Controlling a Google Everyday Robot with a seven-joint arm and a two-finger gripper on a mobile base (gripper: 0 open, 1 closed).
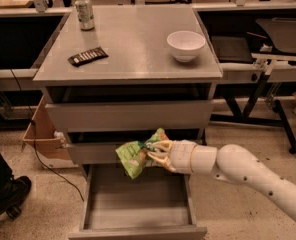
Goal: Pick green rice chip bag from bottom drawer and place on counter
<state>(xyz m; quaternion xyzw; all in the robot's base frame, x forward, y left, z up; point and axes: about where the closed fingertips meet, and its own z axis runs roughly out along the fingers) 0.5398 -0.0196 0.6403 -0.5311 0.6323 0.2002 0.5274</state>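
Observation:
The green rice chip bag point(133, 156) is held in the air in front of the middle drawer's front, above the open bottom drawer point(138, 210). My gripper point(153, 153) comes in from the right on a white arm and is shut on the bag's right end. The bottom drawer is pulled out and its tray shows nothing inside. The counter point(133, 49) is the grey cabinet top above.
On the counter stand a white bowl point(186, 45) at the right, a soda can point(84, 13) at the back left and a dark bar wrapper point(88, 56). A cardboard box point(42, 134) sits left of the cabinet. A person's shoe point(5, 196) is at lower left.

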